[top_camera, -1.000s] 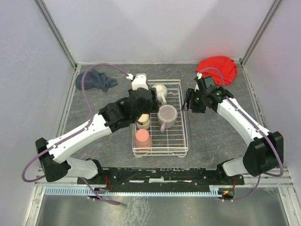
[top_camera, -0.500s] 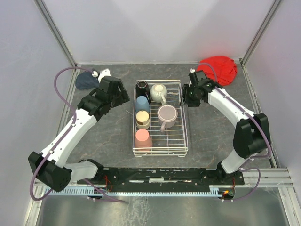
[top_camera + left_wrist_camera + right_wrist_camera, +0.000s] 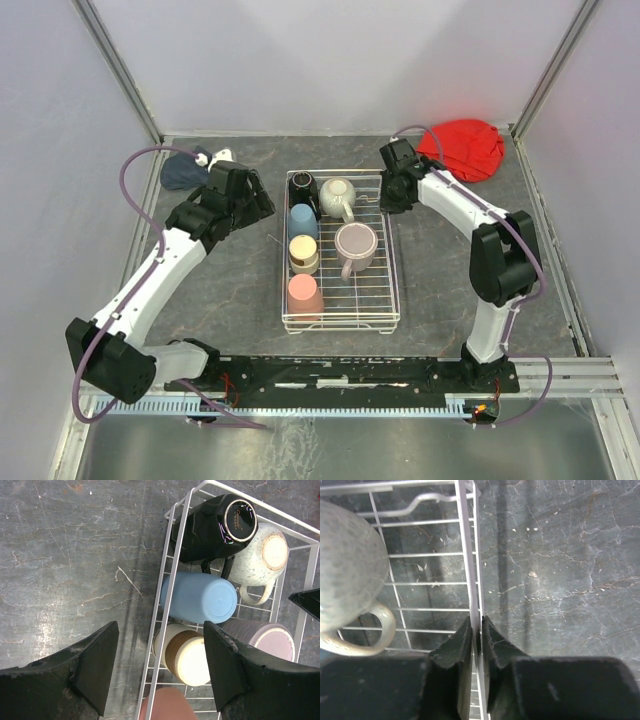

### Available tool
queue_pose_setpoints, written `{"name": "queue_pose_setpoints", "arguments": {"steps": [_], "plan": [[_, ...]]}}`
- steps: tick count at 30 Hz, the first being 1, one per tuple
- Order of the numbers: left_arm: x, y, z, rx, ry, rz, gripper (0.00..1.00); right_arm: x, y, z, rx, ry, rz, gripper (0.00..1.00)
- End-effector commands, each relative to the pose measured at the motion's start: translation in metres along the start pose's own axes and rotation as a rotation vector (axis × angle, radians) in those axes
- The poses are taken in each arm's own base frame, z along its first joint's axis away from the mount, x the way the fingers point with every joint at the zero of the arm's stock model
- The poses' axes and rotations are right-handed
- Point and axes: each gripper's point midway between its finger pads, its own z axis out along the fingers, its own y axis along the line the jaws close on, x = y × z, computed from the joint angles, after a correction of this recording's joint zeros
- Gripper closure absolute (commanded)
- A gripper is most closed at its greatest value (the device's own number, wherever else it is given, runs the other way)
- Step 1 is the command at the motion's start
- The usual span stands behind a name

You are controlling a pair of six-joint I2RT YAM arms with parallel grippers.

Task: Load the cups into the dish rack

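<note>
The white wire dish rack (image 3: 392, 270) holds several cups upside down: a black mug (image 3: 303, 185), a cream mug (image 3: 338, 195), a blue tumbler (image 3: 303, 220), a pale brown-banded tumbler (image 3: 303, 252), a mauve mug (image 3: 355, 245) and a salmon tumbler (image 3: 304, 293). My left gripper (image 3: 258, 203) hangs open above the rack's left rim (image 3: 177, 555), holding nothing (image 3: 160, 627). My right gripper (image 3: 388, 195) is shut on the rack's right rim wire (image 3: 465, 540) near the back corner, its tips (image 3: 476, 622) pinching that wire beside the cream mug (image 3: 345, 575).
A red cloth (image 3: 462, 148) lies in the back right corner, just behind my right arm. A dark blue cloth (image 3: 183, 173) lies at the back left under my left arm's cable. Grey walls enclose the table on three sides.
My left arm drew back from over the rack to its left side. My right gripper moved left to the rack's right rim and closed on the wire.
</note>
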Motion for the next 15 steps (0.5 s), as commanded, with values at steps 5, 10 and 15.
{"name": "queue_pose_setpoints", "arguments": {"steps": [5, 10, 15], "plan": [[-0.011, 0.001, 0.007, 0.034, -0.021, -0.003, 0.25, -0.035, 0.003, 0.008, 0.074, -0.071, 0.036, 0.99], [-0.01, 0.007, 0.01, 0.028, -0.015, -0.006, 0.25, -0.049, -0.001, 0.01, 0.113, -0.09, 0.046, 0.99], [-0.011, 0.01, 0.012, 0.024, -0.014, -0.003, 0.25, -0.068, -0.012, 0.015, 0.124, -0.106, 0.084, 0.99]]}}
